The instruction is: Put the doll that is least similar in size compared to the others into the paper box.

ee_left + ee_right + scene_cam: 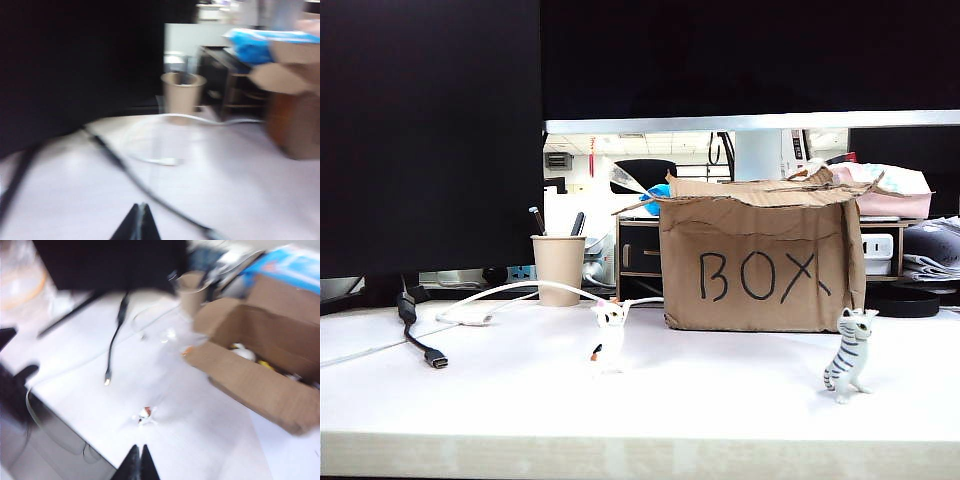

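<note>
The paper box [760, 265] stands on the white table at the back right, "BOX" written on its front. From above in the right wrist view, the open paper box [250, 380] holds a pale white lump [243, 352] that looks like the doll, though blur hides its shape. My right gripper [139, 450] is shut and empty, high over the table's front part, apart from the box. My left gripper [140, 207] is shut on nothing, low over the table's left side. Neither gripper shows in the exterior view.
A calico cat figurine [608, 340] stands mid-table and a striped tabby figurine [848, 355] at the front right. A paper cup [558, 268] with pens stands left of the box. Black and white cables [420, 335] lie at the left below a dark monitor [430, 130].
</note>
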